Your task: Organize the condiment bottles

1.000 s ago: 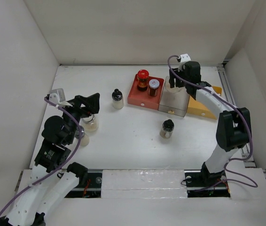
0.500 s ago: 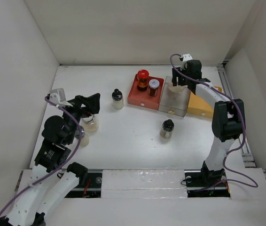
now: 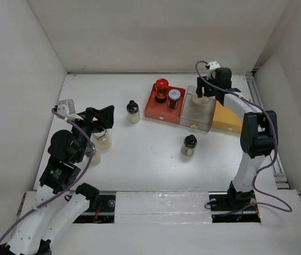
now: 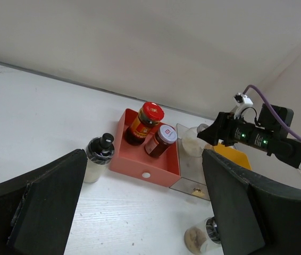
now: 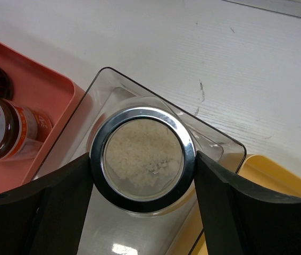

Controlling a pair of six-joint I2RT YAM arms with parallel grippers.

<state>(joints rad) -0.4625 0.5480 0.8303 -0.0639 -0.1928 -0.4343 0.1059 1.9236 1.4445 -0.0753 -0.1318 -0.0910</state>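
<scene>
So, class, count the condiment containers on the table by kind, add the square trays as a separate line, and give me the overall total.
Dark jars: 2
Black-knob shakers: 2
Clear round jars: 3
Trays: 3
Total: 10

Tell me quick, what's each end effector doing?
Left end effector: open, empty.
Right end effector: opening around the clear round jar.

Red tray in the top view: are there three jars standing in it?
No, the red tray holds only two jars, a red-lidded jar and a silver-lidded jar, side by side.
</scene>
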